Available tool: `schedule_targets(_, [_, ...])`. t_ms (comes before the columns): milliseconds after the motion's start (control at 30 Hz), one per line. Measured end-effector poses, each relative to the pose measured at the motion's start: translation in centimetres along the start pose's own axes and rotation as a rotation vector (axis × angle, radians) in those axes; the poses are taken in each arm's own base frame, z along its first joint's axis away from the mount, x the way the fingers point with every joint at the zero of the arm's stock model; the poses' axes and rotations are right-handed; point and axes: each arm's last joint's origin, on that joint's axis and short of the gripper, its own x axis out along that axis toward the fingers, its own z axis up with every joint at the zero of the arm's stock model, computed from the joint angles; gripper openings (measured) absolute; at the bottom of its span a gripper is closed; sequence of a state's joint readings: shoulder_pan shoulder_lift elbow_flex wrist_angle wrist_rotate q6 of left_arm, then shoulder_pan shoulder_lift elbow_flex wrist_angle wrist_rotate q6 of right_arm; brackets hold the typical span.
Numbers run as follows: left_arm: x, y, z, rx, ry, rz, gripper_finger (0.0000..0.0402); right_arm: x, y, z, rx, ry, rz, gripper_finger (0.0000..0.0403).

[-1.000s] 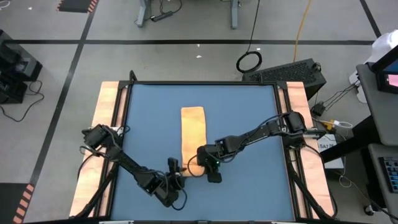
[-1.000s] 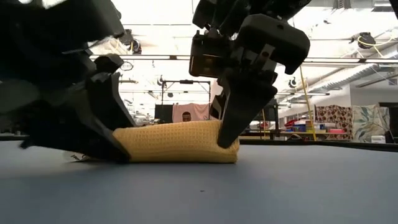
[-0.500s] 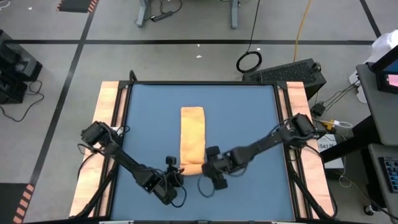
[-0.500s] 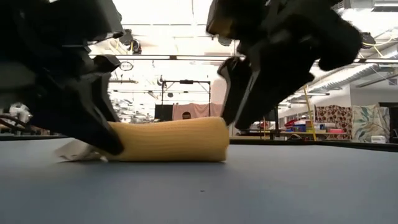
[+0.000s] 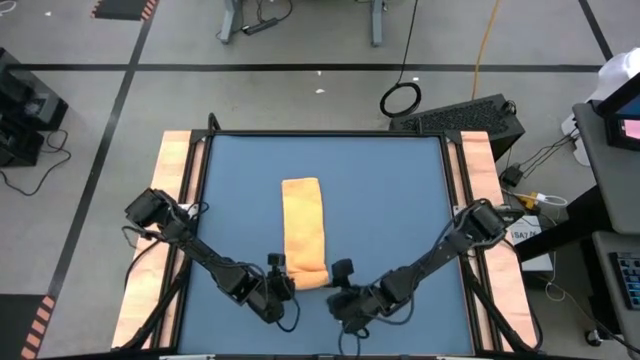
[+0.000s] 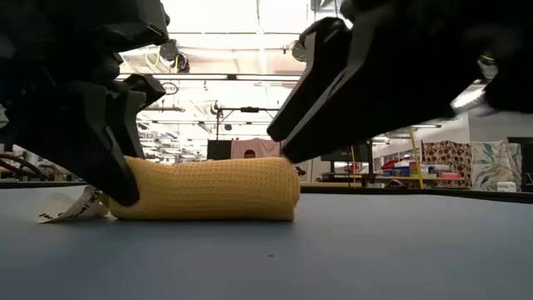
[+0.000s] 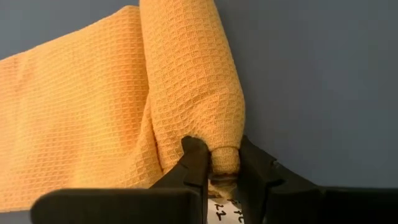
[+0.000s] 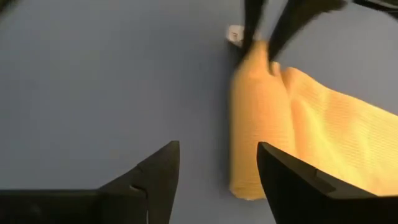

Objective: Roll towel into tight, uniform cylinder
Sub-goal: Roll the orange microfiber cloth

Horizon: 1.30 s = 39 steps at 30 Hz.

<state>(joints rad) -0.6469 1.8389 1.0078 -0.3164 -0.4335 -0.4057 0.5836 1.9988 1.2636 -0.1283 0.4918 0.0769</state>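
Note:
The orange-yellow towel (image 5: pixel 303 225) lies lengthwise in the middle of the blue table, its near end wound into a short roll (image 6: pixel 204 189) that rests on the tabletop. A white tag (image 6: pixel 71 208) sticks out at the roll's left end. My left gripper (image 5: pixel 285 281) is shut on that left end. My right gripper (image 5: pixel 343 273) hovers open just off the roll's right end, with nothing between its fingers (image 8: pixel 158 168). From the right wrist the roll (image 8: pixel 252 124) lies ahead. My left gripper pinches the roll's left end (image 7: pixel 225 163) between its two fingers, right by the tag. The fingers (image 7: pixel 196 155) slant down from the table's left and point along the roll's length. The roll lies on the table, and the flat part trails toward the far edge.
Bare blue tabletop (image 5: pixel 400 200) surrounds the towel on all sides. Wooden side rails (image 5: pixel 175 200) border the table on the left and right. The room shows beyond the far edge in the low view.
My right gripper has let go of the roll's right end, opened, turned about and drawn away toward the near edge. My left gripper has closed on the roll's left end. The whole towel has slid a little toward the table's left.

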Motion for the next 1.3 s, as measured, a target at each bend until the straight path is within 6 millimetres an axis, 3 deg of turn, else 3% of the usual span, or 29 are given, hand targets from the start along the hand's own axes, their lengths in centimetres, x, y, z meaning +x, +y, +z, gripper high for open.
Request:
schedule_targets(133, [0.1, 0.1, 0.1, -0.005, 0.007, -0.016, 0.0052, 1.0, 0.2, -0.8, 0.014, 0.018, -0.115, 0.0204])
schedule_targets(533, [0.1, 0.1, 0.1, -0.014, 0.011, -0.024, 0.0054, 3.1, -0.9, -1.8, 0.019, 0.075, -0.137, 0.0204])
schedule_targets(833, [0.0, 0.1, 0.0, -0.039, -0.001, 0.024, 0.0058, 5.0, -3.8, -2.3, 0.185, 0.137, 0.001, 0.0180])
schedule_targets(967, [0.0, 0.6, -0.5, -0.093, 0.018, 0.121, 0.0093, 5.4, -4.9, -2.4, 0.285, 0.165, 0.067, 0.0130])
schedule_targets(1133, [-0.2, 0.6, -1.0, -0.115, 0.021, 0.196, 0.0175, 6.1, -6.4, -2.6, 0.392, 0.200, 0.164, 0.0065])
schedule_targets(1300, [-1.4, 0.0, -1.2, -0.061, 0.026, 0.223, 0.0235, 6.7, -8.2, -2.8, 0.477, 0.229, 0.271, 0.0045])
